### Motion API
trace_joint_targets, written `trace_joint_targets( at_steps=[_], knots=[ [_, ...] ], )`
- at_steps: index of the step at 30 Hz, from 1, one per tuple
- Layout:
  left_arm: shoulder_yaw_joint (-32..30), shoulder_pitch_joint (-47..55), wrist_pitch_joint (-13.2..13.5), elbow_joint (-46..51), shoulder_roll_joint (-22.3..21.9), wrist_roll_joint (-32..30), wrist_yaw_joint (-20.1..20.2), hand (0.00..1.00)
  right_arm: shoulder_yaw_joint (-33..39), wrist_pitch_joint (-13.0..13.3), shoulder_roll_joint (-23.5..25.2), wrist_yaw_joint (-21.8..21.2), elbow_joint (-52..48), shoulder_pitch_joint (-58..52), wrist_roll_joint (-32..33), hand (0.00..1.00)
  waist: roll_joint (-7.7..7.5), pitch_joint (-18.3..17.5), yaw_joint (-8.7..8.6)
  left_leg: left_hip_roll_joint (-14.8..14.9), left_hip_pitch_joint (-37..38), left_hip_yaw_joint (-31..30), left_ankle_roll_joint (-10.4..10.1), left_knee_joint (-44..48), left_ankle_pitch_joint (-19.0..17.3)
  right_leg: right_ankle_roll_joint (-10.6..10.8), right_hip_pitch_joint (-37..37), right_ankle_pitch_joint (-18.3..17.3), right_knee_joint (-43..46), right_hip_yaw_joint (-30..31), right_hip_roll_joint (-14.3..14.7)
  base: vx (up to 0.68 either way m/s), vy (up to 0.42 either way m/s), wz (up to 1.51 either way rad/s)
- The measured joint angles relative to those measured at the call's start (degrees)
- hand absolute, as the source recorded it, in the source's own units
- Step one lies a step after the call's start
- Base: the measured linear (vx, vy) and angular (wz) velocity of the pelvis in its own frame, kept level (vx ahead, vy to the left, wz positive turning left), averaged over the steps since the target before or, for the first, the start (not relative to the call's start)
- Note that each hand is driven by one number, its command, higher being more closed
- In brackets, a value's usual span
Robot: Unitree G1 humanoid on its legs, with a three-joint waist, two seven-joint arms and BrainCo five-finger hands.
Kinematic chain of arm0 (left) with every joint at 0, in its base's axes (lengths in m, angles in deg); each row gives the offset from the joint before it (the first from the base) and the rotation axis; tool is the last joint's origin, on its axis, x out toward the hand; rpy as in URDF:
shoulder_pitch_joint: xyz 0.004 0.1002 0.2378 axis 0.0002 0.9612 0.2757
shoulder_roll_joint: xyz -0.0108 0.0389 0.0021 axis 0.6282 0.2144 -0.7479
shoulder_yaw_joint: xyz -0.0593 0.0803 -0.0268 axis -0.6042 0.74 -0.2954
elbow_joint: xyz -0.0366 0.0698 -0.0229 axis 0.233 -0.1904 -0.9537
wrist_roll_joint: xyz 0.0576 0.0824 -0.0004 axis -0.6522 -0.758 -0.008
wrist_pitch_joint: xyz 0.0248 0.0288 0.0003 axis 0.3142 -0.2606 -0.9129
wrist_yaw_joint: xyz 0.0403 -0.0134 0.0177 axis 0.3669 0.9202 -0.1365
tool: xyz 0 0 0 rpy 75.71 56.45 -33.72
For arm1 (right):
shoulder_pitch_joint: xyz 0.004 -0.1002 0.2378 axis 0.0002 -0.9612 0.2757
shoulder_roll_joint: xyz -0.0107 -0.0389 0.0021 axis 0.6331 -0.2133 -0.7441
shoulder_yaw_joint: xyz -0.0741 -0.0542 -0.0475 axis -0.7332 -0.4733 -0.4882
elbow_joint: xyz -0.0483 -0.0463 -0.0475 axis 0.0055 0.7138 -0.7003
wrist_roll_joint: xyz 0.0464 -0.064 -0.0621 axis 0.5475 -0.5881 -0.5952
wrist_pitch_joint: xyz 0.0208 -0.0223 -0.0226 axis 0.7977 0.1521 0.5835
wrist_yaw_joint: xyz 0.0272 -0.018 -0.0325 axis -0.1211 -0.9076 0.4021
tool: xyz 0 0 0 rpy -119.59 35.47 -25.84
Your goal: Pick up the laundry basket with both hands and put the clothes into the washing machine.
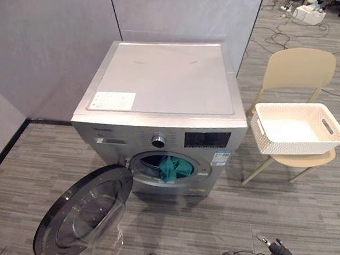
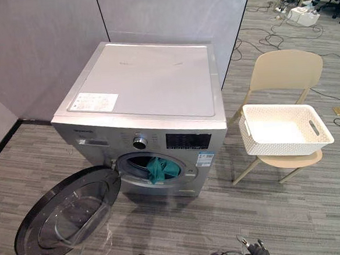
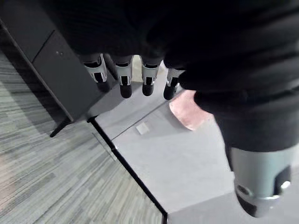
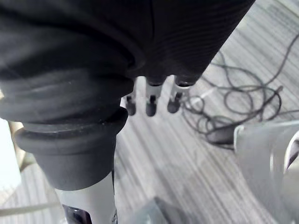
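You are looking down on the washing machine (image 1: 161, 81), which is sitting at 12 o'clock against the grey partition (image 1: 53, 42). Its round door (image 1: 82, 212) is hanging wide open, swung out toward 7 o'clock over the striped floor (image 1: 224, 229). The clothes (image 1: 174, 168), a teal bundle, are lying inside the drum opening, bunched toward its 3 o'clock side and showing just above the lower rim.

The laundry basket (image 1: 279, 140), white and perforated, is resting on the seat of a beige chair (image 1: 297, 66) at 3 o'clock from the machine, near it but not touching. You are seeing only its bare white bottom inside. Loose cables (image 1: 280, 35) are trailing across the floor at 1 o'clock, well behind the chair.

Your left hand (image 3: 122, 77) is hanging over the floor by a dark baseboard, its fingers reaching out straight in a row and closing on nothing. Your right hand (image 4: 151, 100) is likewise hanging above the floor, fingers extended and relaxed, thumb apart from them, carrying nothing. Neither hand is touching the basket or the clothes.
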Motion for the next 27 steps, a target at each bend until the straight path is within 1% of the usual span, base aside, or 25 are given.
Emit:
trace_joint_targets(
  at_steps=[1,2,3,4,5,6,7,8,10,11,12,13,14,16,17,18,21,22,23,25,27],
  knots=[
    [1.32,-2.19,0.05,-1.56,1.58,0.89,0.31,0.0,-0.92,0.0,0.3,-0.15,-1.47,0.91,0.35,0.0,-0.41,1.33,0.42,-0.35,-0.71,-0.01,-0.1,0.03,0.15,0.31,-0.85,0.48,0.06,0.2,-0.27,-0.13,0.082,-0.05],
    [1.28,-4.2,0.0,-3.81,3.04,1.34,1.5,0.0,-1.17,-0.01,0.56,-0.22,-2.48,1.48,0.86,0.0,-0.57,2.28,0.89,-0.89,-0.85,0.01,-0.17,-0.3,0.38,0.19,-0.98,1.34,-0.58,0.25,-0.28,-0.13,0.073,-0.05],
    [1.23,-4.94,-0.02,-4.88,3.66,1.34,2.4,0.0,-1.33,0.0,0.62,-0.26,-2.92,1.49,1.46,0.0,-0.64,2.28,1.02,-0.97,-1.13,0.01,-0.18,-0.51,0.51,0.25,-1.21,1.57,-0.91,0.26,-0.31,-0.08,0.063,-0.01],
    [1.23,-5.85,-0.09,-6.99,4.85,1.34,4.46,0.0,-1.46,0.0,0.68,-0.36,-3.2,1.83,2.06,0.0,-1.17,2.45,1.05,-1.0,-1.58,-0.1,-0.39,-0.74,0.72,0.44,-1.44,1.95,-1.39,0.2,-0.34,-0.04,0.02,0.08],
    [1.0,-6.01,-0.39,-8.48,5.5,1.33,7.3,0.0,-1.46,-0.05,0.74,-0.5,-3.28,1.97,2.32,0.0,-1.17,2.68,1.03,-1.07,-2.14,-0.27,-0.66,-1.13,0.86,0.73,-1.72,2.2,-2.01,0.05,-0.39,0.0,0.017,0.12],
    [0.07,-5.83,-0.8,-9.31,5.61,1.25,10.9,0.0,-1.46,-0.1,0.98,-0.59,-3.4,1.97,2.76,0.0,-1.56,2.53,1.14,-1.15,-2.74,-0.36,-0.84,-1.78,1.13,0.92,-2.26,2.38,-2.53,-0.02,-0.42,0.02,0.017,0.13],
    [-0.07,-5.8,-0.99,-10.03,5.71,1.15,13.04,0.0,-1.46,-0.19,1.11,-0.65,-3.41,1.97,3.0,0.0,-1.85,2.39,1.13,-1.16,-3.14,-0.46,-0.73,-1.91,1.36,0.97,-2.51,2.42,-2.71,-0.11,-0.43,0.05,0.024,0.15],
    [-0.05,-5.52,-1.43,-11.1,5.72,0.79,16.86,0.0,-1.45,-0.7,1.26,-0.91,-3.39,1.93,3.99,0.0,-1.68,2.58,1.2,-1.19,-3.69,-0.64,-0.82,-2.08,1.76,1.3,-2.67,2.61,-3.11,-0.54,-0.45,0.08,0.014,0.12],
    [-0.04,-4.81,-1.99,-12.07,5.72,0.62,19.82,0.0,-1.45,-0.92,1.41,-1.76,-3.4,1.96,4.42,0.0,-2.42,2.34,1.18,-1.25,-3.79,-0.67,-0.86,-2.15,2.05,1.22,-2.71,2.88,-3.06,-0.79,-0.49,0.11,0.009,0.08],
    [-0.04,-4.3,-2.32,-12.33,5.72,0.82,21.5,0.0,-1.43,-0.91,1.66,-1.83,-3.53,2.01,4.5,0.0,-2.37,2.46,1.23,-1.5,-3.87,-0.65,-0.85,-2.16,2.07,1.21,-2.68,2.88,-2.95,-0.95,-0.41,0.12,0.012,0.06],
    [-0.02,-4.24,-2.38,-12.39,5.71,1.63,22.42,0.0,-1.41,-0.91,1.84,-1.85,-3.54,2.19,4.51,0.0,-2.8,2.3,1.19,-1.5,-4.11,-0.68,-1.05,-2.15,2.23,1.12,-2.73,2.82,-2.92,-1.2,-0.4,0.12,0.009,0.05],
    [-0.02,-4.27,-2.54,-12.39,5.71,3.14,22.61,0.0,-1.35,-0.9,1.93,-1.86,-3.59,2.28,4.51,0.0,-2.58,2.44,1.21,-1.51,-4.31,-0.64,-1.17,-2.15,2.33,1.06,-2.93,2.78,-2.92,-1.22,-0.38,0.12,-0.005,0.02],
    [-0.03,-4.35,-2.72,-12.39,5.66,5.52,22.58,0.0,-1.35,-0.9,2.12,-1.88,-4.34,2.3,4.51,0.0,-3.27,2.17,1.17,-1.52,-4.64,-0.47,-1.15,-2.15,2.4,0.91,-3.37,2.71,-2.88,-1.16,-0.19,0.12,-0.026,-0.02],
    [0.84,-5.2,-2.71,-12.38,5.26,8.22,22.03,0.0,-1.02,-0.9,2.11,-2.24,-5.16,2.29,4.46,0.0,-3.34,2.61,1.14,-1.65,-5.03,-0.18,-1.63,-2.14,2.84,0.64,-3.72,2.54,-2.7,-1.21,-0.32,0.11,-0.029,0.01],
    [2.37,-6.39,-2.66,-12.26,4.81,8.69,21.19,0.0,-0.28,-0.93,2.11,-2.79,-5.26,2.31,4.42,0.0,-3.91,3.29,1.16,-1.68,-5.08,0.19,-2.21,-2.15,3.83,0.3,-3.93,2.33,-2.11,-1.15,-0.88,0.05,-0.032,0.06],
    [3.01,-6.88,-2.59,-12.03,4.5,8.71,20.94,0.0,-0.03,-0.93,2.09,-2.91,-5.35,2.3,4.4,0.0,-4.19,3.58,1.09,-1.73,-5.07,0.49,-2.5,-2.13,4.12,0.18,-3.95,2.26,-2.0,-1.13,-1.01,0.05,-0.055,0.01],
    [5.48,-8.43,-1.85,-11.72,1.34,8.65,18.54,0.0,0.6,-0.93,1.3,-2.83,-6.99,2.37,4.29,0.0,-5.15,4.9,0.93,-0.81,-5.2,0.95,-2.66,-2.03,4.24,-0.4,-4.49,1.91,-2.0,-0.67,-0.09,0.03,-0.063,-0.14],
    [5.63,-8.81,-1.59,-11.64,-0.91,8.7,17.6,0.0,0.68,-0.89,0.58,-2.78,-8.24,2.66,4.2,0.0,-5.54,5.91,0.53,-0.34,-5.35,1.1,-2.66,-1.9,4.24,-0.46,-4.74,1.87,-2.06,-0.47,0.1,-0.01,-0.05,-0.2],
    [5.56,-8.23,0.08,-10.95,-2.45,8.28,14.32,0.0,0.78,-0.87,0.06,-2.62,-9.66,3.0,4.06,0.0,-6.04,6.8,0.13,0.12,-5.54,1.66,-2.65,-1.82,4.23,-0.47,-5.26,1.87,-2.07,0.03,0.63,-0.02,-0.045,-0.21],
    [5.39,-7.99,0.44,-11.07,-2.93,8.4,13.41,0.0,1.39,-0.86,-0.87,-2.16,-11.46,3.11,3.7,0.0,-6.34,8.05,-0.3,0.43,-5.83,2.23,-2.65,-1.64,4.24,-0.47,-5.6,1.87,-2.2,0.27,1.23,-0.03,-0.04,-0.14],
    [5.16,-7.09,0.69,-11.44,-5.38,8.34,12.42,0.0,2.3,-0.89,-1.53,-1.55,-12.92,3.57,3.67,0.0,-6.41,8.59,-0.55,1.14,-5.8,3.16,-2.65,-1.52,4.23,-0.75,-5.98,2.06,-2.45,1.02,1.83,-0.03,-0.057,-0.19]
  ],
)
